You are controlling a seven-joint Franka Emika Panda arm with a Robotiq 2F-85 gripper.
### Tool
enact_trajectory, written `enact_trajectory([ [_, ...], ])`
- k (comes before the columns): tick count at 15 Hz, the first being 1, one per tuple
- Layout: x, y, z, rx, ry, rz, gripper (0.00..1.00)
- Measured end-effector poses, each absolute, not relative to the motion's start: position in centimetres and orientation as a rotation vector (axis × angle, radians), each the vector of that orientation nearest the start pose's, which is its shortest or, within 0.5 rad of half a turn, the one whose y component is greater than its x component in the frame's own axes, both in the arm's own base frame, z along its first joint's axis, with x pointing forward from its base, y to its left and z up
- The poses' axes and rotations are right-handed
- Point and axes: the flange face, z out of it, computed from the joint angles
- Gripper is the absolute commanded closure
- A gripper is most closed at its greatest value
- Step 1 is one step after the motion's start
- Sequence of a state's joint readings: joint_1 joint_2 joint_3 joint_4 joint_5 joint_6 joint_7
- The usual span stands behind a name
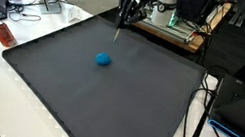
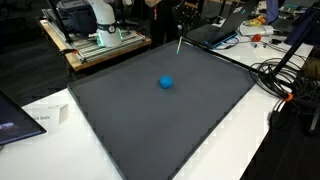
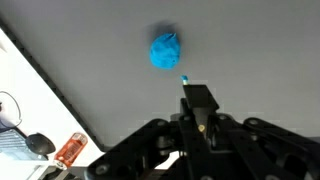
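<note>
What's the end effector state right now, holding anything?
End effector: closed, holding a thin white stick with a light blue tip that points down toward the dark grey mat.

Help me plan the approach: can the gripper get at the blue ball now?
Probably yes: the blue ball lies alone on the dark mat, with nothing between it and the gripper above. It seems shut on a thin tool, so it could touch, hardly grasp.

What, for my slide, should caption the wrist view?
Tool holds a blue-tipped thin stick near a blue lump on grey mat.
</note>
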State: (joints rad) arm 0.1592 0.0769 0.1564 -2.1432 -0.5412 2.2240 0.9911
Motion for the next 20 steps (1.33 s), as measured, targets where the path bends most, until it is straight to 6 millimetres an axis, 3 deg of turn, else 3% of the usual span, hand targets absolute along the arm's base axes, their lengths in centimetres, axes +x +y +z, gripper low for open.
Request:
enact_trajectory([
  [6,55.3,19.5,36.4,-3.526,0.629,-0.472,0.97],
  [11,57.3,21.5,35.1,-3.643,0.636,-0.448,0.97],
  [20,61.4,20.8,30.9,-3.705,0.731,-0.353,0.97],
])
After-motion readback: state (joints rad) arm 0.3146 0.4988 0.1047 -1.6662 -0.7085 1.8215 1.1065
